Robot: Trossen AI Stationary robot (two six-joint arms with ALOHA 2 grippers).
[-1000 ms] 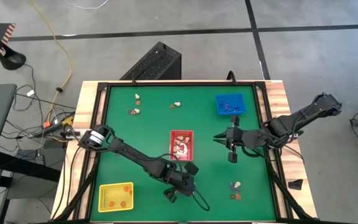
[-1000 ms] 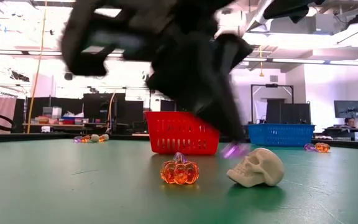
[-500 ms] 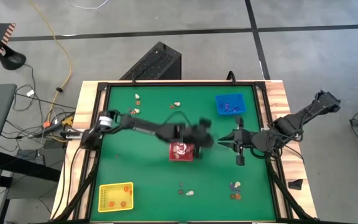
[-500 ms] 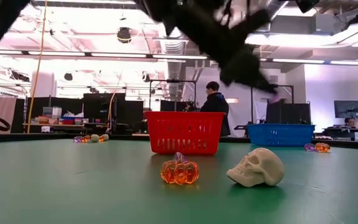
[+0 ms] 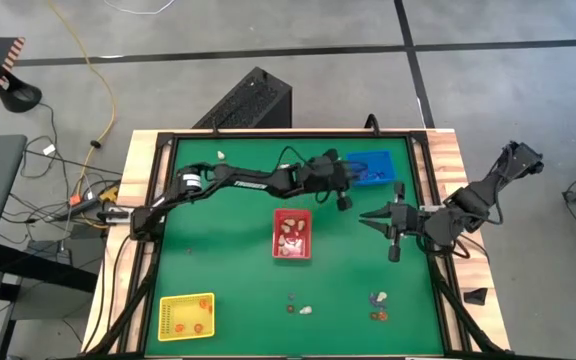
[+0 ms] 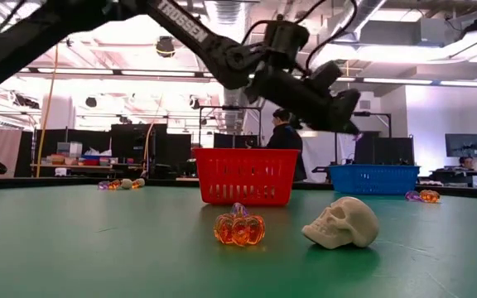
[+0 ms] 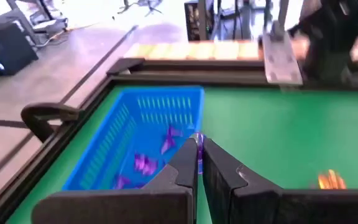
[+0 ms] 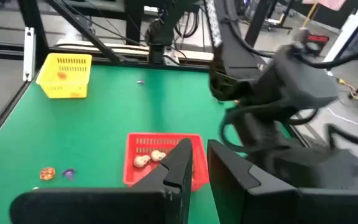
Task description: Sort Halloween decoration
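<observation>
My left gripper (image 5: 348, 186) hangs above the table beside the blue tray (image 5: 370, 168), shut on a small purple trinket (image 7: 199, 148). More purple trinkets lie in that tray (image 7: 145, 163). The red tray (image 5: 291, 233) at mid table holds cream pieces. An orange pumpkin (image 6: 239, 227) and a cream skull (image 6: 341, 222) rest on the mat near the front edge. My right gripper (image 5: 365, 216) hovers right of the red tray, fingers narrowly open with nothing between them (image 8: 195, 158). My left gripper pinches the purple trinket (image 7: 199, 148) between its two fingers at their free ends. The fingers come nearly level, tipped slightly down, pointing toward the blue tray. The trinket is lifted clear of the table (image 6: 357, 136), close to the tray's near rim.
A yellow tray (image 5: 186, 317) with orange pieces sits at the near left corner. Loose trinkets lie near the right front (image 5: 377, 306) and at the far left (image 5: 220, 155). The table has a raised black frame (image 5: 158, 200). A person stands in the room behind (image 6: 286, 132).
My left gripper has swung from the near edge by the pumpkin and skull, over the red tray, toward the far right up to the blue tray, staying shut on the purple trinket and turning from pointing down to nearly level. My right gripper has drawn back slightly toward the right edge.
</observation>
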